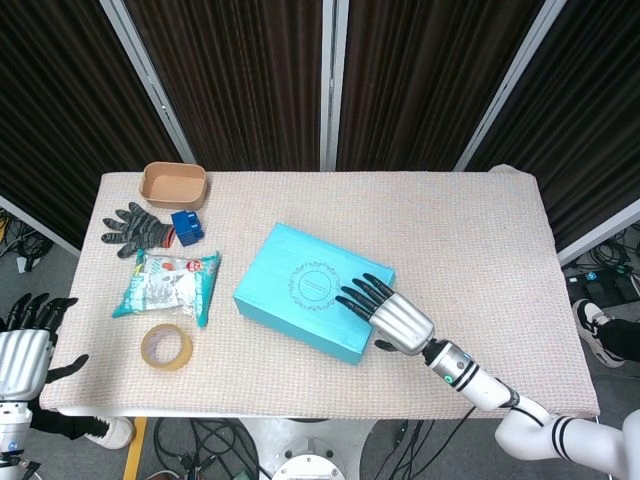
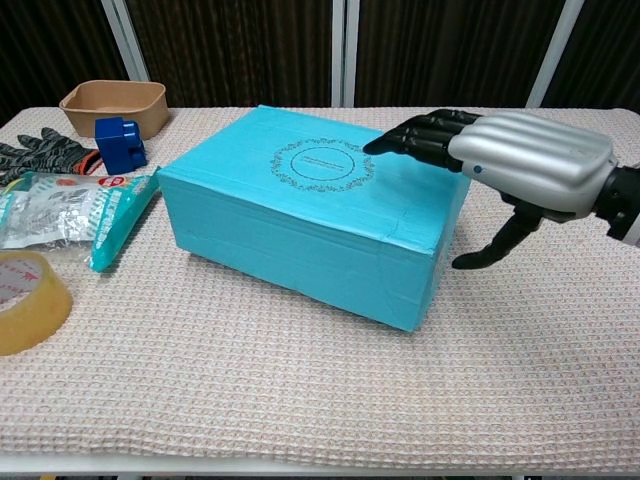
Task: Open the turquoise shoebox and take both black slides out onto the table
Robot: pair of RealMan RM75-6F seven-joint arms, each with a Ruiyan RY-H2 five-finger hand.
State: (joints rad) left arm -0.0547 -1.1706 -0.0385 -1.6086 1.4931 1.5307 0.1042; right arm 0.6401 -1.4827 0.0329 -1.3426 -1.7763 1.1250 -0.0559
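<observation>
Head view, shoebox: the turquoise shoebox [image 1: 313,290] is sitting closed near the middle of the table [image 1: 470,220], lying skewed to the table edges, one corner pointing at the near edge.
Head view, right hand: the right hand [image 1: 388,313] is lying palm down over the box's near right corner, dark fingers [image 1: 358,293] stretched out and slightly spread across the lid, gripping nothing; the thumb is sticking out beside the box wall.
Head view, left hand: the left hand [image 1: 28,345] is hanging off the table's near left corner, fingers spread, holding nothing.
Head view, slides: the lid is covering the inside, so the slides are not showing.
Head view, left side of table: a tape roll [image 1: 166,347], a snack packet [image 1: 168,284], a grey glove [image 1: 136,228], a blue block [image 1: 187,227] and a tan tray [image 1: 173,184] are lying to the left of the box.
Chest view, shoebox: the box [image 2: 318,210] is resting flat, lid shut, its oval emblem facing up.
Chest view, right hand: the hand [image 2: 505,162] is reaching in from the right, fingertips [image 2: 385,143] hovering at or just above the lid beside the emblem; whether they are touching I cannot tell.
Chest view, left hand: it is not appearing here.
</observation>
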